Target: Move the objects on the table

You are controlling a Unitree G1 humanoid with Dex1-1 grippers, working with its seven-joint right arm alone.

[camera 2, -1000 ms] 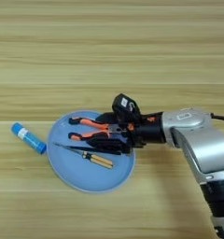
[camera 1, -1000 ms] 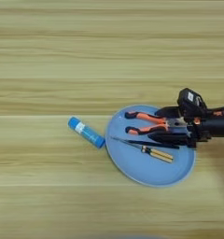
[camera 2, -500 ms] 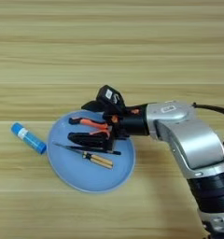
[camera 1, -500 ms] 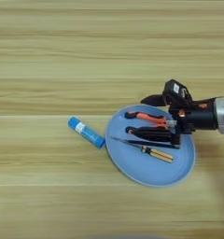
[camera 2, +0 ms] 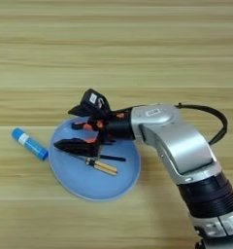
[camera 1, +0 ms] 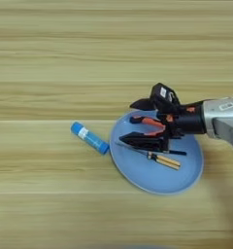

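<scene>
Gripper shifted left across the blue plate — fingers spread wide over the pliers; screwdriver just nearer, glue stick left on the table.

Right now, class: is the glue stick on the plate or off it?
Off. The glue stick lies flat on the table, just left of the blue plate's rim.

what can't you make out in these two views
- Pliers: in both views the gripper lies over them, so the jaws and any grip on them are hidden.
- Screwdriver: its thin shaft runs under the lower finger; the tip is hidden.
- Glue stick: the label print is too small to read.
- Arm: cut off by the right edge in the left eye view.
</scene>
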